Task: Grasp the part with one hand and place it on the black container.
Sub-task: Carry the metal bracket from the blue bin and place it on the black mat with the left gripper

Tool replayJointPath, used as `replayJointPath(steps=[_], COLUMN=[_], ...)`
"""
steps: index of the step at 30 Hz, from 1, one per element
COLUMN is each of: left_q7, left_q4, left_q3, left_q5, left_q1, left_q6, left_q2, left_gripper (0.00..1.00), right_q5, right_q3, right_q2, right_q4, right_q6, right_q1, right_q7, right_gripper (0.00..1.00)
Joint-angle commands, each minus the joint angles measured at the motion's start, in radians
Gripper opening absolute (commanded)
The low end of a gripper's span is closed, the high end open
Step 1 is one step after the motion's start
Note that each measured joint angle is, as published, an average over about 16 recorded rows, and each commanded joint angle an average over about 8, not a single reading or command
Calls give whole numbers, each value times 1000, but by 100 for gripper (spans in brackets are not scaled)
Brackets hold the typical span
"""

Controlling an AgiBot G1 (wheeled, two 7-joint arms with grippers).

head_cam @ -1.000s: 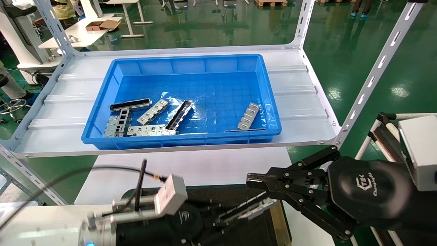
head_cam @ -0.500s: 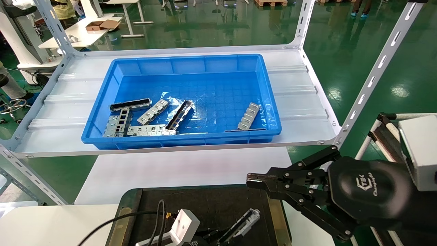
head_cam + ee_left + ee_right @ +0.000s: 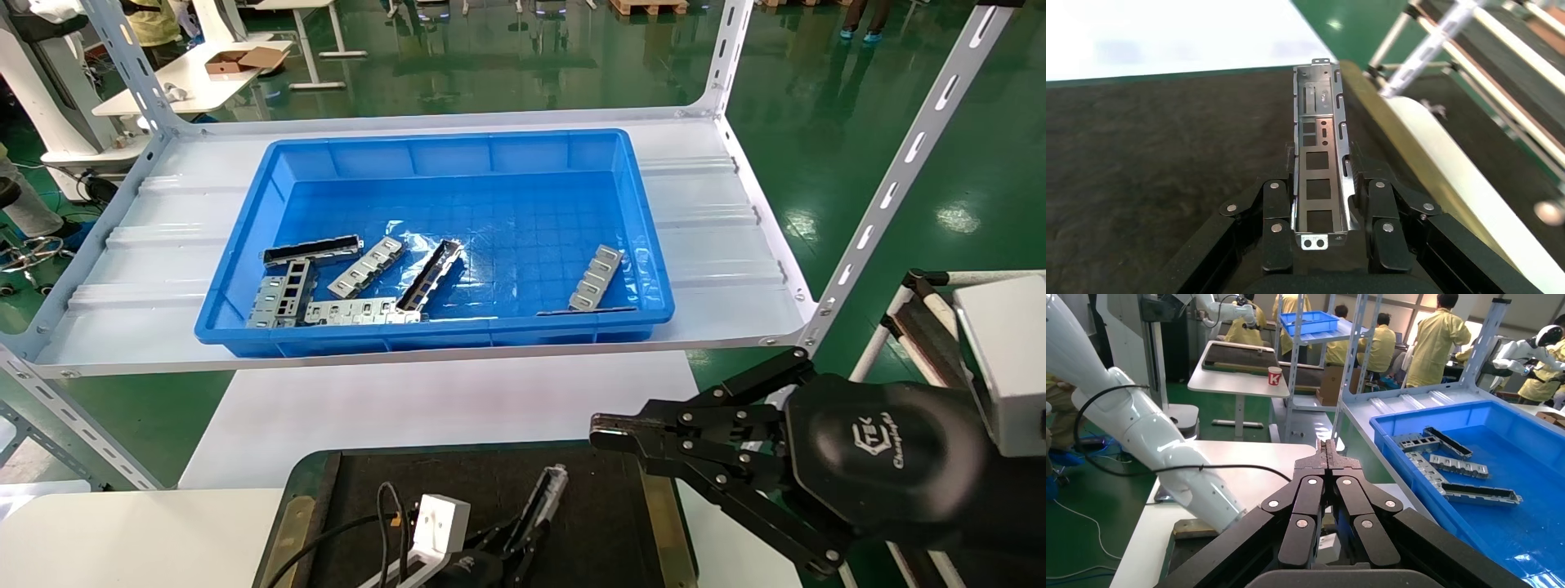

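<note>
From the head camera, the left gripper (image 3: 523,543) sits low at the near edge of the black container (image 3: 482,474), jaws clamped on the part (image 3: 546,492), which angles up over the tray's right half. The right gripper (image 3: 609,433) hangs just beyond the tray's far right corner, pinched shut on nothing. Behind, a blue bin (image 3: 245,245) of similar parts (image 3: 359,282) rests on a white rack shelf (image 3: 719,212) over a green floor.

In the left wrist view, the part (image 3: 1320,165) lies lengthwise between both fingers (image 3: 1275,208), its open side up, over the tray's matte floor (image 3: 1156,153) near the brass rim (image 3: 1389,128). This looks like the placing step; the next move calls for lowering it flat and releasing.

The right wrist view shows that gripper's (image 3: 1327,447) fingertips meeting, with a white table (image 3: 1229,459), workers in yellow and other racks beyond.
</note>
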Motion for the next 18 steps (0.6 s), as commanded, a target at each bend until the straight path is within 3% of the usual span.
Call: replayJointPath(steps=[1, 12, 18], left_q7=[-13, 14, 59], left_q4=[7, 29, 22], left_q3=[16, 96, 134], left_q5=[-4, -137, -229], left_q1=[3, -8, -30], left_q6=[-59, -338, -430], left_q2=[20, 110, 131], left_gripper=[0, 0, 0], right_q5=[0, 0, 0], right_q3=[0, 0, 0], right_q2=[0, 0, 0], right_q4=[0, 0, 0], right_q6=[0, 0, 0], right_q1=[0, 0, 0], right_q7=[0, 0, 0], right_gripper=[0, 0, 0])
